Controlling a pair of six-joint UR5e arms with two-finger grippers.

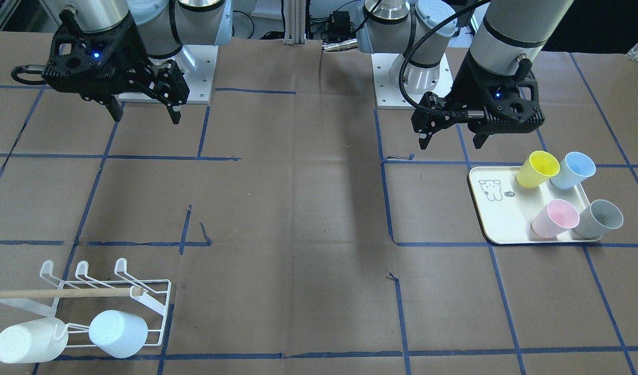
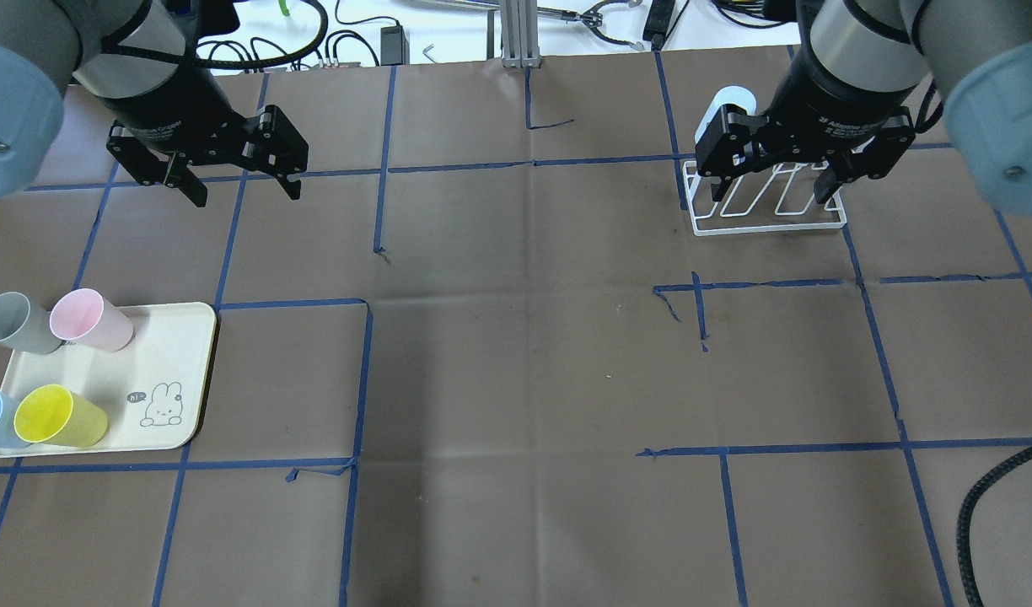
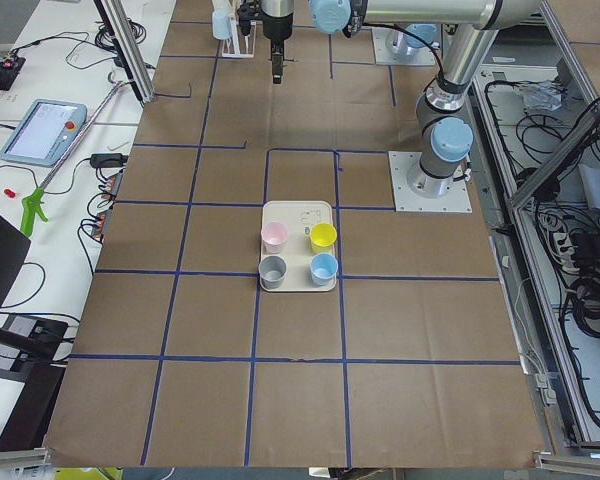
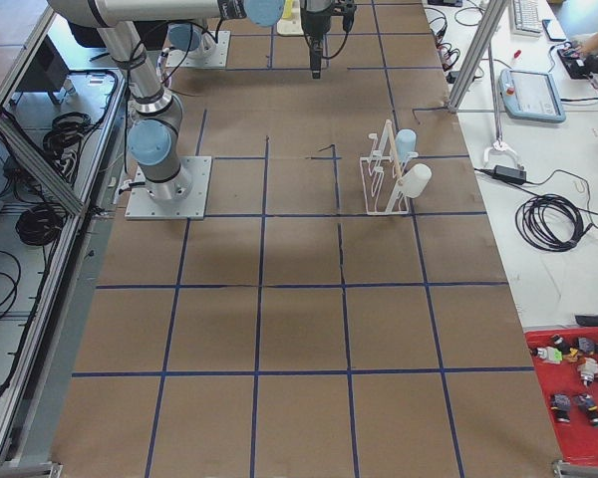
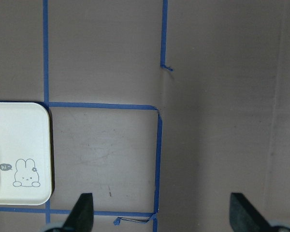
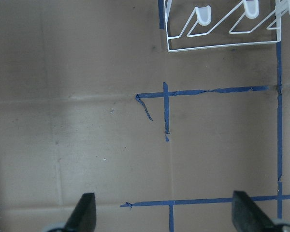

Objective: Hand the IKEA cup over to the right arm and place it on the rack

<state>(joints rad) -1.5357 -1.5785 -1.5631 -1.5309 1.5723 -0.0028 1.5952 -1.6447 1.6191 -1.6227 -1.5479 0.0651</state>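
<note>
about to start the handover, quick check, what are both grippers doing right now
Left gripper: jaws open, holding nothing.
Right gripper: jaws open, holding nothing.

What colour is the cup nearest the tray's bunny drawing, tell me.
Yellow cup, clearest in the exterior front-facing view.

White wire rack [image 1: 142, 297], wooden handle [image 1: 63, 293]

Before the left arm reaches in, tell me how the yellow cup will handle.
The yellow cup looks empty and thin-walled, so probably light. Its smooth tapered wall may slip when squeezed. It stands on its narrower base beside the blue cup, so a push could tip it.
</note>
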